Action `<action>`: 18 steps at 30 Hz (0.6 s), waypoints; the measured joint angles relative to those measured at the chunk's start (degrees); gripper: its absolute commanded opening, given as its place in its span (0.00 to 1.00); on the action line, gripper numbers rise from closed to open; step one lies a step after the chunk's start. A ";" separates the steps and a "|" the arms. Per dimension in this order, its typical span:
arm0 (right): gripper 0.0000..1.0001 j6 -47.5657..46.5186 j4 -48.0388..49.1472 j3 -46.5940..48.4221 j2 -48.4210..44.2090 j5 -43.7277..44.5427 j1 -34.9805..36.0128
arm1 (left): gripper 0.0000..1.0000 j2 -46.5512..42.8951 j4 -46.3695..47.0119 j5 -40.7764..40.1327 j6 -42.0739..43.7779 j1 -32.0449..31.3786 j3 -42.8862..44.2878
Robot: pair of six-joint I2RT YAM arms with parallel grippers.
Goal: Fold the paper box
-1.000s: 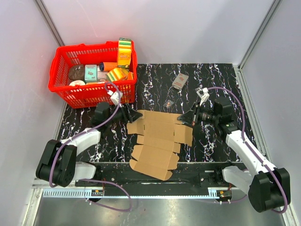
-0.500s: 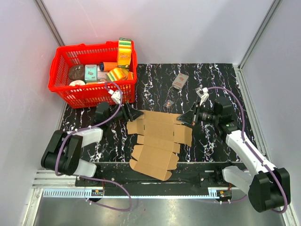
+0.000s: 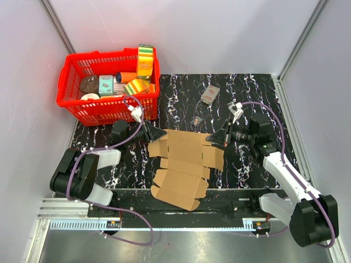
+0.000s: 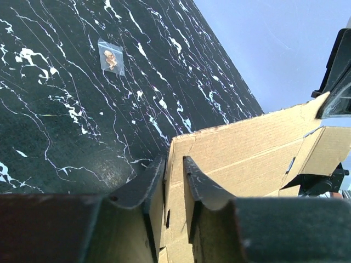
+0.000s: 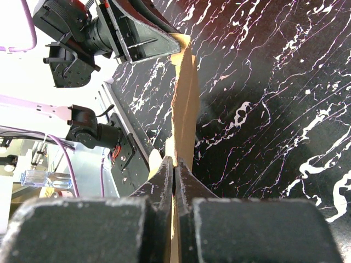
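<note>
The paper box [image 3: 184, 164] is a flat brown die-cut cardboard sheet lying mid-table, its far edge lifted. My left gripper [image 3: 159, 133] reaches its far left corner from the left. In the left wrist view the left gripper [image 4: 174, 160] straddles the edge of the paper box [image 4: 252, 148], jaws narrowed with a gap still showing beside the card. My right gripper [image 3: 213, 139] is at the far right flap. In the right wrist view the right gripper [image 5: 174, 161] is shut on the paper box [image 5: 185, 93], seen edge-on.
A red basket [image 3: 104, 112] full of groceries stands at the back left, just behind the left arm. A small grey-and-red packet [image 3: 210, 95] and a tiny clear plastic bag [image 3: 198, 119] lie on the black marbled table [image 3: 258, 93] beyond the sheet. Grey walls enclose the table.
The left arm has drawn its elbow in and its jaws have narrowed around the sheet's corner edge. The right gripper keeps its pinch in the same place.
</note>
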 measured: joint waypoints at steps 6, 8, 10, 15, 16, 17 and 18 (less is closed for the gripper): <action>0.15 0.02 0.11 0.00 0.00 0.02 -0.02 | 0.06 -0.17 0.33 0.24 -0.07 0.00 -0.04; 0.32 0.11 0.09 0.00 0.00 0.07 -0.02 | 0.00 -0.39 0.24 0.22 0.00 0.00 -0.20; 0.48 0.11 -0.09 0.00 -0.04 0.26 0.00 | 0.00 -1.07 0.02 0.20 0.11 0.02 -0.70; 0.56 -0.39 -2.01 0.20 -0.74 2.08 0.00 | 0.00 -5.68 -3.06 0.22 1.53 -0.20 -1.49; 0.57 -0.68 -2.89 0.52 -0.87 2.49 -0.02 | 0.00 -6.84 -3.76 0.17 2.03 -0.31 -1.49; 0.57 -1.11 -4.17 1.25 -0.96 3.21 0.00 | 0.00 -8.31 -5.01 0.09 2.69 -0.52 -1.49; 0.57 -1.68 -5.49 2.23 -0.96 3.67 0.00 | 0.00 -9.84 -6.45 -0.04 3.34 -0.83 -1.49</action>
